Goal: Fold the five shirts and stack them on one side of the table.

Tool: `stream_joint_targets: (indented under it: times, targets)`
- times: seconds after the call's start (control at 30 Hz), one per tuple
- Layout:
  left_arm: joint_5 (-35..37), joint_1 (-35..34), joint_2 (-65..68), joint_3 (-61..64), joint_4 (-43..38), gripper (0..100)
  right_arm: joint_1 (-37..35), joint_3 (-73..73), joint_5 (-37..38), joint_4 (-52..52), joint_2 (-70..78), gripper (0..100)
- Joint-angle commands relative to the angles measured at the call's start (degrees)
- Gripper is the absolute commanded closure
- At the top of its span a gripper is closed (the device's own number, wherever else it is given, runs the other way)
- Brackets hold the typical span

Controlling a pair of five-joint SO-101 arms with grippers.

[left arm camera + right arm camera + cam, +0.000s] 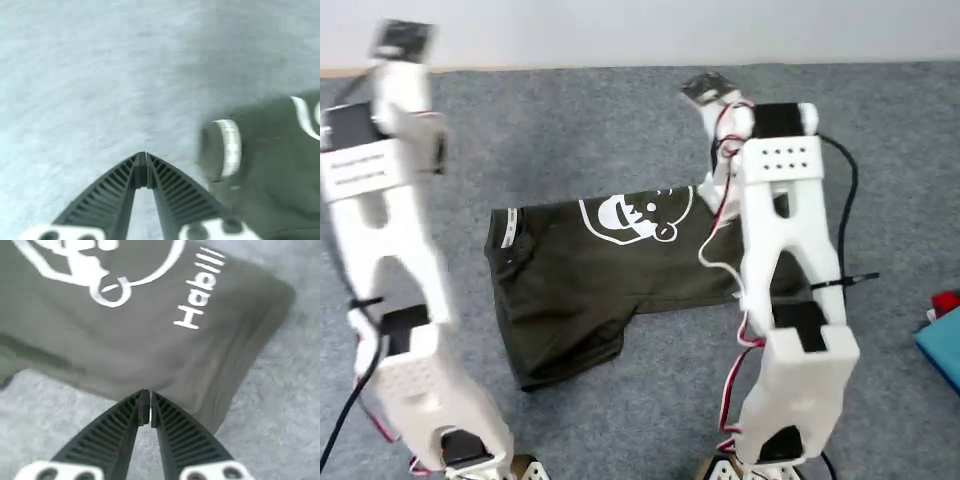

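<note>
My left gripper (145,172) is pressed shut with nothing between the fingers. It hangs over bare table (570,130), just beside the collar (225,149) end of the shirt (580,290). My right gripper (145,407) is also closed, its tips together right at the shirt's folded edge below the white print (95,270). I see no cloth caught between them. The dark green shirt lies partly folded in the middle of the grey table, between my two arms, with the print facing up. One flap of it spreads out toward my bases. At the table's edge, out past my right arm, sit a blue thing (942,345) and a bit of red (946,300), well apart from the shirt.
</note>
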Motion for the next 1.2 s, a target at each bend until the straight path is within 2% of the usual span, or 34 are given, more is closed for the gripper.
stream_joint_targets:
  times: [0.0, 0.23, 0.5, 0.57, 0.7, 0.77, 0.9, 1.07, 1.17]
  targets:
    - [0.0, -6.7, -6.4, 1.9, 1.6, 100, -3.5, 5.3, 3.7, 2.4, -7.3, 98.8]
    - [-1.6, -17.8, -7.6, 10.7, -0.4, 100, -15.3, 21.8, 4.7, 0.7, -14.4, 98.8]
    - [-1.8, -30.1, -7.6, 23.6, -11.3, 100, -31.6, 38.0, 4.8, -13.1, -22.0, 98.3]
    - [-3.2, -31.6, -7.6, 27.2, -13.5, 100, -35.6, 39.8, 6.7, -15.2, -22.3, 95.6]
    - [-5.2, -33.6, -7.6, 32.0, -16.7, 100, -42.4, 41.4, 8.0, -16.7, -22.3, 84.1]
    - [-5.2, -34.5, -7.6, 32.9, -18.0, 100, -44.7, 41.8, 8.4, -17.6, -22.3, 80.5]
    - [-5.2, -35.3, -7.6, 34.4, -19.6, 100, -47.2, 42.2, 8.4, -21.7, -20.5, 80.0]
    - [-5.2, -35.3, -7.6, 36.6, -21.4, 100, -48.1, 42.2, 8.7, -25.5, -14.0, 80.1]
    - [-5.2, -35.4, -7.6, 36.8, -21.7, 100, -48.0, 42.2, 11.3, -27.0, -10.7, 80.1]
